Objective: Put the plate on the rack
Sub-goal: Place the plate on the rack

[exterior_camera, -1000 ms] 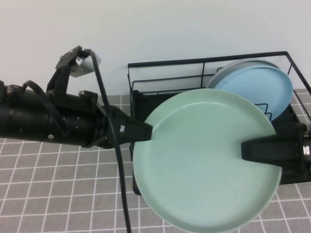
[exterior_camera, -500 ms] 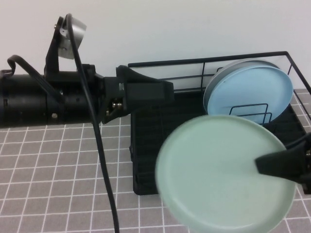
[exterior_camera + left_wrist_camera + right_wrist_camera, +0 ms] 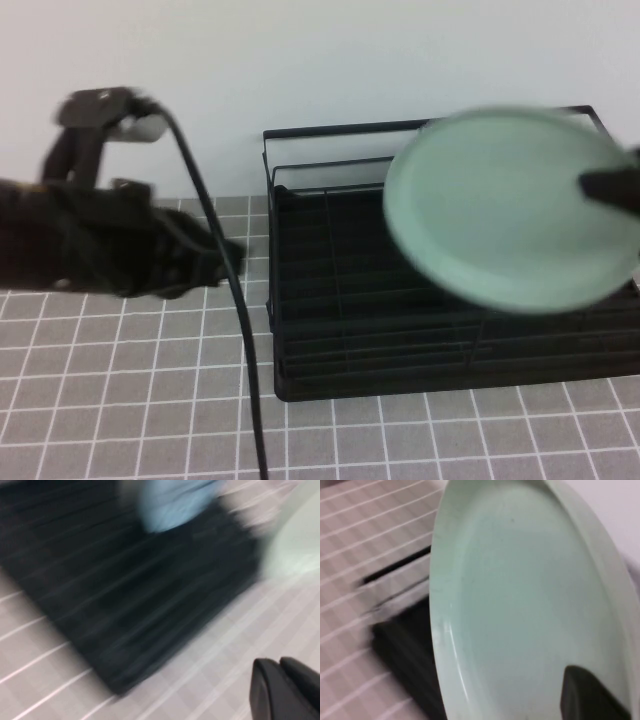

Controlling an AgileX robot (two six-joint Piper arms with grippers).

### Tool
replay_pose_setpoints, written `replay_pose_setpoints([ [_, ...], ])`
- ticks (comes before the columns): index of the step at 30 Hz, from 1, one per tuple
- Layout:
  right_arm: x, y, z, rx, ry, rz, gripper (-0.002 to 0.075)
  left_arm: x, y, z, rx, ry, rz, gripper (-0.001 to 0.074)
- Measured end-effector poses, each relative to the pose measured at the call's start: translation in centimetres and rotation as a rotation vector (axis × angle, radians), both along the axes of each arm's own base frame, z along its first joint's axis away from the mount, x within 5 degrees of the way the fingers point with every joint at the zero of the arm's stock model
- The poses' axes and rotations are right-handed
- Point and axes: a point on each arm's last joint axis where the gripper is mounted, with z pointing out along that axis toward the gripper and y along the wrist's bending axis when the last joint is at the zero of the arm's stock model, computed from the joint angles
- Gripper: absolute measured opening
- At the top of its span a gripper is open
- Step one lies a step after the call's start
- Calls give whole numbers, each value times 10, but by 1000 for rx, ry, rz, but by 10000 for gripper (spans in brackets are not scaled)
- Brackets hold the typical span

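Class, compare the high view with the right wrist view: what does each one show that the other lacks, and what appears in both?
Only the high view shows the left tool beside the black wire dish rack, away from the round pale mint-green plate, plus the rack's tall rail frame. Only the right wrist view shows the plate's low raised rim up close. Both show the right tool shut on the plate, the rack and the grey tiled table.

— What stands at the back?
— A plain, pale grey-white wall [image 3: 330,60], smooth and unmarked, spanning the whole width of the high view.
— And below it?
— A tabletop [image 3: 120,380] covered in small grey squares with thin white lines between them, a regular grid. It runs straight up to the foot of the wall.
— The light?
— Soft and even, with the wall slightly dimmer toward its upper corners.
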Motion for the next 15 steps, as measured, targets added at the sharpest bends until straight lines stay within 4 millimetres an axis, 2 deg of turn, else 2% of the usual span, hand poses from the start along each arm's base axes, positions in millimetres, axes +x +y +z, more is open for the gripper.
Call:
replay_pose_setpoints([
  [4, 9, -9, 16, -97, -146, -68, 97, -14, 17, 10, 119, -62, 80, 0],
  [8, 21, -15, 17, -292, -299, -62, 97, -33, 23, 26, 68, -152, 110, 0],
  [12, 33, -11, 6, -518, -367, 95, 97, -46, 30, 23, 41, -213, 155, 0],
  [15, 43, -9, 1, -582, -382, 143, 97, -52, 34, 13, 46, -223, 175, 0],
])
